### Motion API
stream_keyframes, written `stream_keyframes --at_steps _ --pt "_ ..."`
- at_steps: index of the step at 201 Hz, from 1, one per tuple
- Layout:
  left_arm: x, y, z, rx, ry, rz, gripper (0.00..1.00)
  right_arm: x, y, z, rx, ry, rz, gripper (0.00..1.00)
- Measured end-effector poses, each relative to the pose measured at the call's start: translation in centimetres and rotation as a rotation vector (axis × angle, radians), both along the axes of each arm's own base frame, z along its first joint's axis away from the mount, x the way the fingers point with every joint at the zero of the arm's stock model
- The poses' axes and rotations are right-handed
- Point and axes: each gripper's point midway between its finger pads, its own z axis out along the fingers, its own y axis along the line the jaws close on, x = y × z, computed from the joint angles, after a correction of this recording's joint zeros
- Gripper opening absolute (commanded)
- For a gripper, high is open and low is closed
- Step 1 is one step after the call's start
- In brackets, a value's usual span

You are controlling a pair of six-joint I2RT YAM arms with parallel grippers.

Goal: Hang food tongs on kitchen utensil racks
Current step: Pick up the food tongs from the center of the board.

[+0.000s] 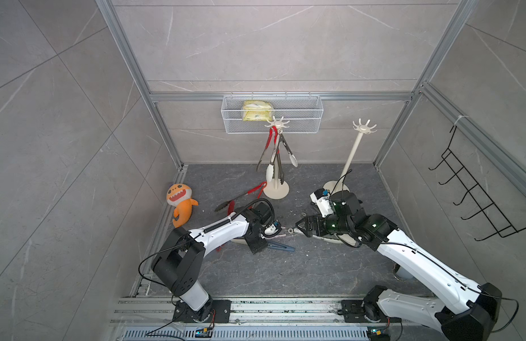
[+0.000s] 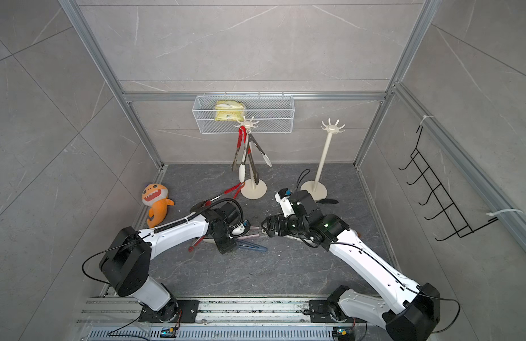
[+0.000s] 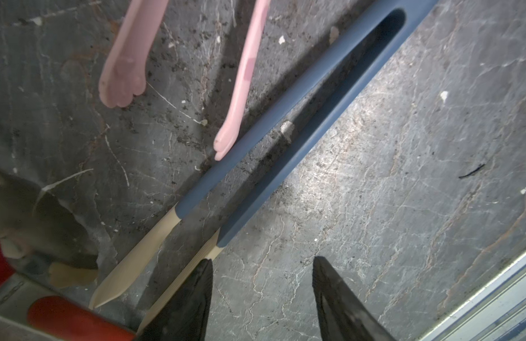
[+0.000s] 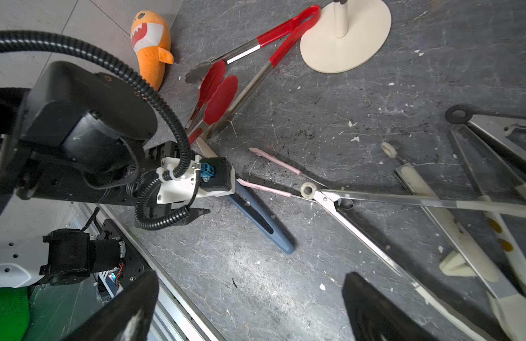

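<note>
Your left tool hangs low over the blue tongs. Its jaws are apart, and the gap between them shows only bare counter. Both arms of the tongs lie off to one side of that gap. One finger overlaps the cream tip of the closer arm and may be resting on it, though the wrist view is too close to say. So the tongs sit beside the grip line, not in it.

In both top views the blue tongs lie flat. Their long axis runs left to right and a little toward the near edge, with the cream tips under your left tool and the joined blue end pointing right. Pink tongs lie just on the far side, one pink tip against the blue handle.

Your right tool is spread wide and holds nothing. It sits just right of the blue tongs, but your left is plainly the closer one. You would likely need to shift it sideways across the tongs before squeezing.

The racks stand at the far side. The loaded rack has other tongs hung on it, and to its right is the bare rack.
</note>
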Motion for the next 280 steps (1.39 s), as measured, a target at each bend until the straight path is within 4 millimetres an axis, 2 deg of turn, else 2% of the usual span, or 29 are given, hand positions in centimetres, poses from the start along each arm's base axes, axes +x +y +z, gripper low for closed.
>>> stream_keyframes --at_steps 80,147,190,225,280 --pt "0.1 0.3 -2.0 0.020 0.012 -0.041 0.45 0.0 0.0 0.0 0.000 0.000 0.000 1.00" --pt "1.0 0.1 -2.4 0.003 -0.029 -0.037 0.34 0.1 0.1 -0.4 -0.008 0.011 0.001 1.00" --pt "0.8 0.2 -3.7 0.009 -0.014 -0.036 0.35 0.2 0.2 -0.8 -0.017 0.019 0.003 1.00" --pt "0.9 0.2 -3.7 0.007 -0.019 -0.034 0.36 0.3 0.2 -1.0 -0.020 0.024 0.003 1.00" --pt "0.7 -0.4 -3.8 -0.020 -0.010 -0.039 0.06 0.3 0.2 -1.1 -0.022 0.026 0.003 0.99"
